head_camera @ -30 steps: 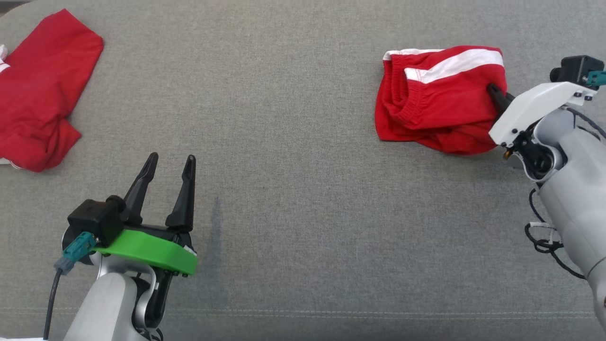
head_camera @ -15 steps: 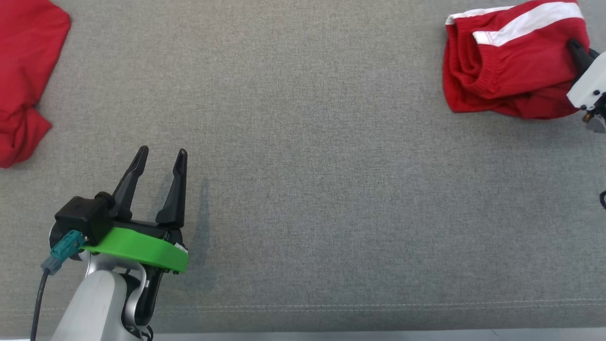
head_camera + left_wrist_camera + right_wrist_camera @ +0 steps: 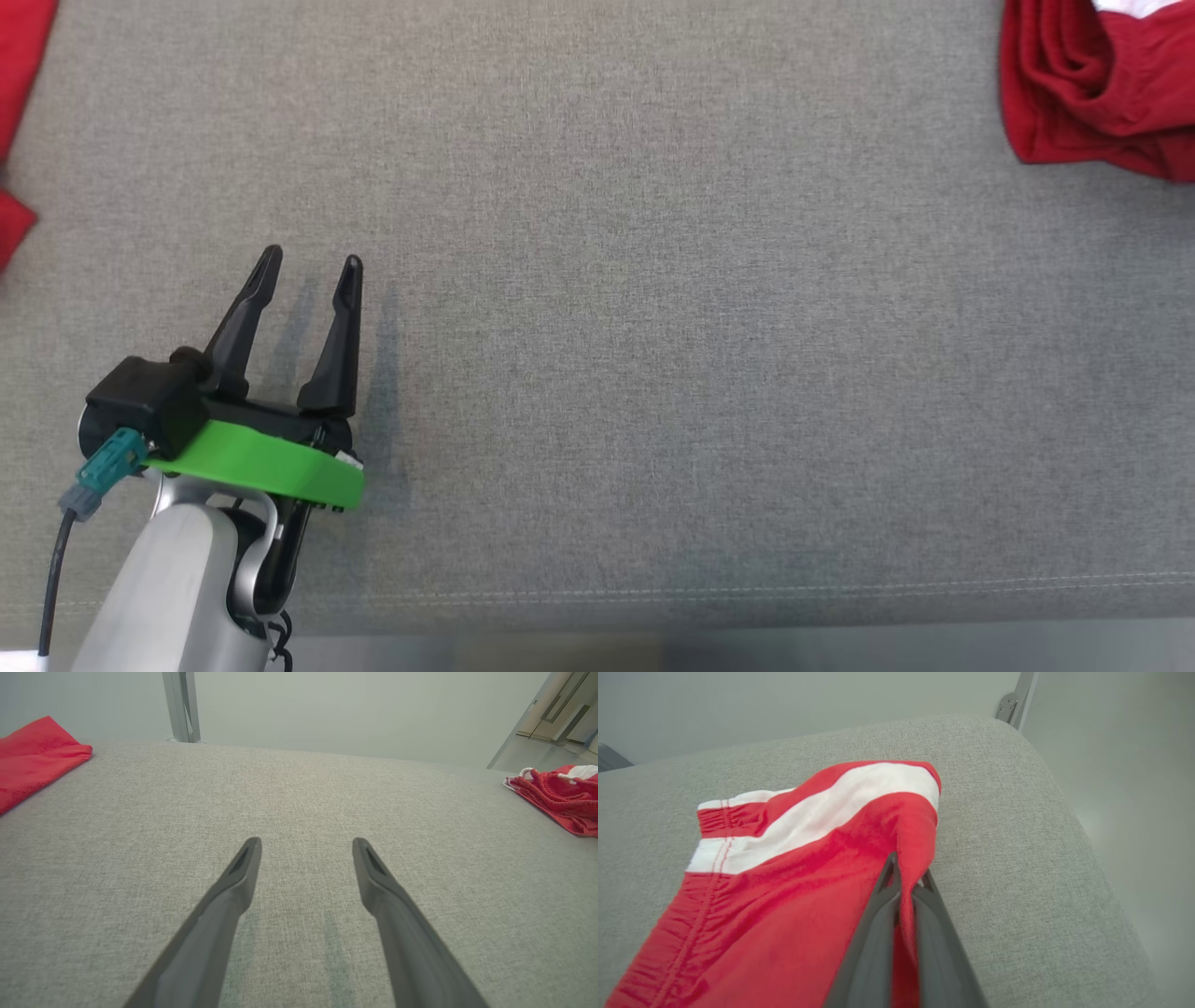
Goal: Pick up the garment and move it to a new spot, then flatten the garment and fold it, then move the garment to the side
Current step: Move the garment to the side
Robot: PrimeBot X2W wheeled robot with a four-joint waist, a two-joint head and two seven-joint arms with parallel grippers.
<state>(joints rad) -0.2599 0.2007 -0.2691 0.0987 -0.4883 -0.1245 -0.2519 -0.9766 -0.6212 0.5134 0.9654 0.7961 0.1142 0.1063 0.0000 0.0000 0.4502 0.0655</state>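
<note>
At my far left a second red cloth [image 3: 19, 75] lies at the edge of the grey fabric-covered worktop [image 3: 653, 327], well apart from everything else; I take it to be no part of this job. Next comes my left end effector [image 3: 310, 259], hovering just over bare fabric with its two dark fingers spread wide and nothing between them. The broad middle of the worktop is bare.

At the far right sits the garment [image 3: 1092, 84], red shorts with a white stripe and an elastic waistband, folded near the worktop's right corner. My right end effector [image 3: 908, 868] is pressed together on a fold at the garment's edge, pinching the cloth between its fingers.

I judge this to be the last step: the move to the side. What follows calls for opening that pinch and leaving the garment at the side.
</note>
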